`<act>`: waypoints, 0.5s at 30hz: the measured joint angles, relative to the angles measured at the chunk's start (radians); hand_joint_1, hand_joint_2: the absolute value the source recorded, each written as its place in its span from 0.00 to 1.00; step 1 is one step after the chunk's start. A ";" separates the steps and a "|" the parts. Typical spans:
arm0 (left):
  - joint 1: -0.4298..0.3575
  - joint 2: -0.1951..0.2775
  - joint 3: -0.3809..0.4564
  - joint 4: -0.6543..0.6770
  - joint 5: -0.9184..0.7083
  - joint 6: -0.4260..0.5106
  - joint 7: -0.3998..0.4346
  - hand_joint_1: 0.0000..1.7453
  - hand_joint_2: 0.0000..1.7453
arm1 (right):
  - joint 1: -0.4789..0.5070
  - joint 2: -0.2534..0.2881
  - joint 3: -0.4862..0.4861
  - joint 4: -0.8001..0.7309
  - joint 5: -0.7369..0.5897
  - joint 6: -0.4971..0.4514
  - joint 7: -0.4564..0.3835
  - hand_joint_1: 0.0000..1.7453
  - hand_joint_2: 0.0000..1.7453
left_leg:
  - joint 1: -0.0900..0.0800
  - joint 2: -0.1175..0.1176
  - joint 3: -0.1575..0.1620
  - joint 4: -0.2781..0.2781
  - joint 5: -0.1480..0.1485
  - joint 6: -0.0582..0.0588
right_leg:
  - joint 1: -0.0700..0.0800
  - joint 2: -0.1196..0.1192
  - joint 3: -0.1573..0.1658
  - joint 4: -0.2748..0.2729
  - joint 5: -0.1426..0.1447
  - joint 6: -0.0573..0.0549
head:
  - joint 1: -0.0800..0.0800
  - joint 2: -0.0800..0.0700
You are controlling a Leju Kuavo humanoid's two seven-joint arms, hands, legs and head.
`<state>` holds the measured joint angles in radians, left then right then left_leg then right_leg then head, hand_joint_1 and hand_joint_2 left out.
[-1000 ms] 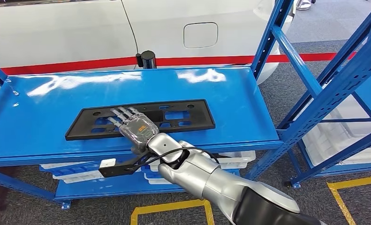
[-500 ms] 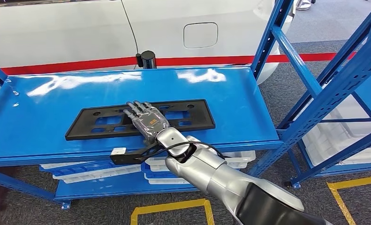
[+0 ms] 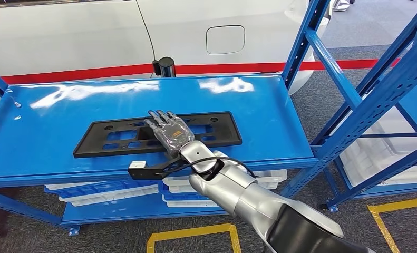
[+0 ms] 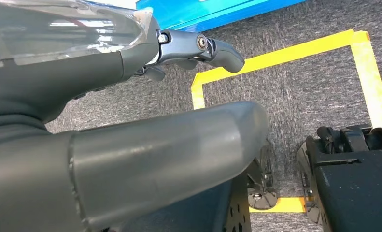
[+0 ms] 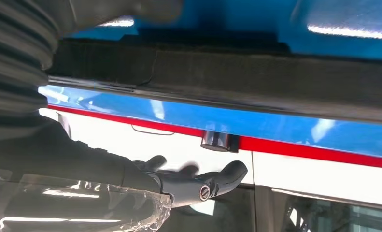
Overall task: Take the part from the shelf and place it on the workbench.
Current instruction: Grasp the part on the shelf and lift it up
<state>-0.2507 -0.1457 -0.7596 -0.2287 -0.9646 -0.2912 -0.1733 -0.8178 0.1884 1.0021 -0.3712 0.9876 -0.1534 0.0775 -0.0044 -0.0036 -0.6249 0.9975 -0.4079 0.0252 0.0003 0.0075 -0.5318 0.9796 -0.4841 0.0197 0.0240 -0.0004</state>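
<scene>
Head view: the part [image 3: 158, 134], a flat black perforated plate, lies on the top board of the blue shelf [image 3: 48, 113], toward its near edge. Its long axis runs left to right, parallel to the shelf front. The right robot hand [image 3: 169, 133] reaches in from the near right and sits over the plate a little right of its middle, palm down, fingers pointing to the far side and slightly fanned. Nothing is pinched. Whether the fingers touch the plate or hover just above it cannot be told here. A white car [image 3: 143, 31] stands behind the shelf, with a red barrier belt in front of it; white bins [image 3: 106, 195] sit on the lower level.

Left wrist view: the left robot hand [image 4: 179, 53] hangs over grey carpet [image 4: 300, 87] marked with yellow tape [image 4: 275, 55]. Its fingers are open and extended and hold nothing. It is well away from the part.

Right wrist view: the right robot hand's fingers [image 5: 218, 179] are extended and apart, gripping nothing. The dark edge of the part crosses the picture close alongside them, with the blue shelf surface by it.

Judgement: the right arm is clearly the nearer one. The plate lies directly beneath the hand, with its long axis across the direction of reach. The coming grasp likely depends on closing over a long edge near the middle, so the plate lifts level rather than tipping.
</scene>
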 joint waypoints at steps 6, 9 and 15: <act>0.001 0.003 -0.005 0.000 0.000 0.016 -0.006 0.00 0.00 | 0.003 -0.008 -0.018 0.000 0.001 0.000 -0.006 0.99 1.00 | 0.000 0.000 0.000 0.000 0.000 0.000 | 0.000 0.000 0.000 0.000 0.000 0.000 | 0.000 0.000; 0.001 0.003 -0.006 0.000 0.000 0.018 -0.008 0.00 0.00 | 0.007 -0.011 -0.030 0.000 0.003 0.000 -0.007 0.99 1.00 | 0.000 0.000 0.000 0.000 0.000 0.000 | 0.000 0.000 0.000 0.000 0.000 0.000 | 0.000 0.000; 0.002 0.005 -0.011 0.000 -0.003 0.027 -0.016 0.00 0.00 | 0.011 -0.019 -0.049 0.000 0.013 -0.004 -0.007 1.00 1.00 | 0.000 0.000 0.000 0.000 0.000 0.000 | 0.000 0.000 0.000 0.000 0.000 0.000 | 0.000 0.000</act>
<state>-0.2482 -0.1403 -0.7704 -0.2286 -0.9672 -0.2645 -0.1897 -0.8072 0.1698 0.9535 -0.3712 1.0006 -0.1576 0.0710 -0.0044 -0.0038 -0.6250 0.9975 -0.4079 0.0252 0.0004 0.0075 -0.5319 0.9796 -0.4841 0.0197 0.0240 -0.0004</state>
